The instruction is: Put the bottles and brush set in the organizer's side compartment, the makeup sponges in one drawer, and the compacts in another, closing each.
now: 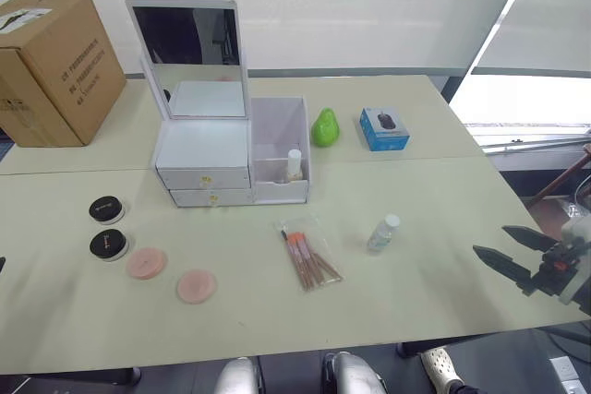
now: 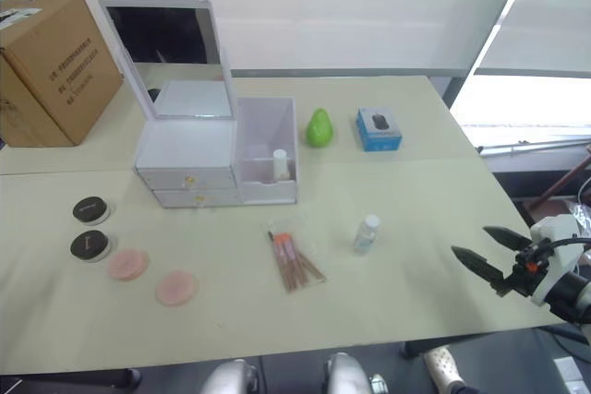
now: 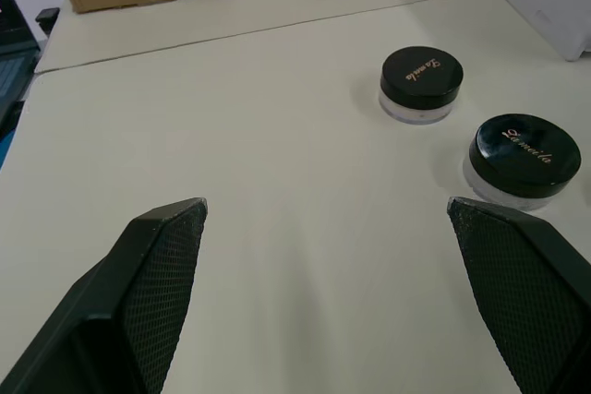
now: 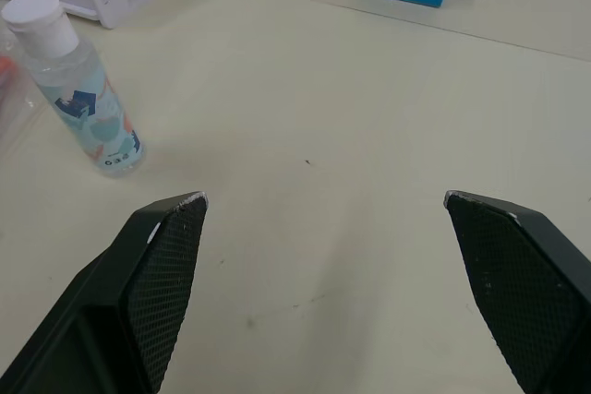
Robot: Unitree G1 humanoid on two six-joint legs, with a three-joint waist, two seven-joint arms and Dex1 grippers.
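Note:
The white organizer (image 1: 203, 149) stands at the table's back left with its mirror up and both gold-knobbed drawers pushed in. One white-capped bottle (image 1: 295, 164) stands inside the side compartment (image 1: 280, 126). The clear bottle (image 1: 384, 232) stands on the table right of the brush set (image 1: 309, 256), which lies flat in its clear sleeve. Two pink sponges (image 1: 146, 262) (image 1: 196, 286) lie front left, beside two black-lidded compacts (image 1: 106, 209) (image 1: 109, 244). My right gripper (image 1: 489, 239) hangs open at the right edge, well off the clear bottle (image 4: 78, 89). My left gripper (image 3: 325, 202) is open, short of the compacts (image 3: 421, 83) (image 3: 523, 158).
A brown cardboard box (image 1: 55, 66) sits at the back left corner. A green pear-shaped thing (image 1: 324, 127) and a small blue box (image 1: 384, 128) stand behind the clear bottle. A seam (image 1: 416, 159) runs across the table top.

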